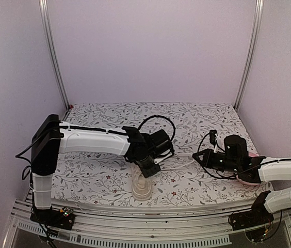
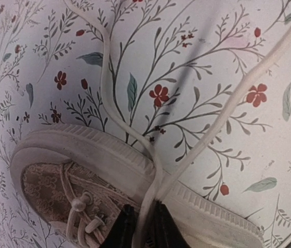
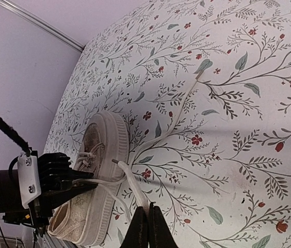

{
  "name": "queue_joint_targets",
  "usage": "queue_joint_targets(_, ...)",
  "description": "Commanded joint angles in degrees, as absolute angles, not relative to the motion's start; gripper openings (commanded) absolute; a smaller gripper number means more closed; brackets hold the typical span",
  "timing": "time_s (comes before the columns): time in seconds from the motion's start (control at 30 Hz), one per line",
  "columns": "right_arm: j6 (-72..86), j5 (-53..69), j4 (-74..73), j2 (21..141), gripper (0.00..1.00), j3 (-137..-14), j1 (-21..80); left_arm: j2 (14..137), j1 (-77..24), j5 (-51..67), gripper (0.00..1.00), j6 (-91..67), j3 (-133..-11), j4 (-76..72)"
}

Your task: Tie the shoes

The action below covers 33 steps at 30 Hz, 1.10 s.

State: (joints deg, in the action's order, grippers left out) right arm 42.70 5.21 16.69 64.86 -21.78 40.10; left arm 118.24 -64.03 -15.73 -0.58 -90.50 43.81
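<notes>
The sneaker (image 1: 141, 187) is lying at the 6 o'clock edge of the counter (image 1: 212, 124). The left tool (image 2: 143, 214), almost closed, is pinching the laces (image 2: 153, 170) over its sole. At the sneaker's 2 o'clock, the right tool (image 3: 146, 214) is gripping one slack lace strand (image 3: 131, 184), fully closed.

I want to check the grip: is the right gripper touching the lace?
Touching. In the right wrist view, the lace is held between the closed fingertips of the right gripper.

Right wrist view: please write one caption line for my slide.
Right gripper shut on a white lace running from the cream sneaker, left gripper over the shoe, on a flowered tablecloth.
</notes>
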Motion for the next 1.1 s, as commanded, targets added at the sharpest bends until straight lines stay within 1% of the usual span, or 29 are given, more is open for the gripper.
queue_joint_targets(0.0,41.3,6.5,17.7,63.9,0.02,-22.8,40.4,113.4,-63.5,-14.5,0.11,-2.6,-87.6,41.1)
queue_joint_targets(0.1,40.9,6.7,17.6,64.6,0.02,-23.3,40.4,109.5,-62.0,-10.8,0.05,-5.0,-84.9,38.1)
queue_joint_targets(0.2,40.2,7.8,17.5,65.8,0.02,-24.7,40.5,106.2,-60.4,-5.2,0.02,-6.9,-80.4,33.0)
queue_joint_targets(0.43,37.7,10.3,17.1,66.7,0.02,-32.4,41.0,98.7,-55.9,5.6,0.00,-9.9,-69.9,21.1)
queue_joint_targets(0.53,36.1,11.0,16.3,68.9,0.02,-37.3,41.0,96.0,-53.2,11.0,0.01,-10.7,-65.2,15.2)
queue_joint_targets(0.77,33.8,12.1,16.1,76.8,0.02,-46.2,41.0,92.3,-48.5,20.5,0.08,-12.2,-55.6,3.7)
queue_joint_targets(1.07,33.5,13.9,17.4,84.1,0.02,-54.1,41.0,95.3,-45.0,29.2,0.13,-13.1,-52.2,-4.8)
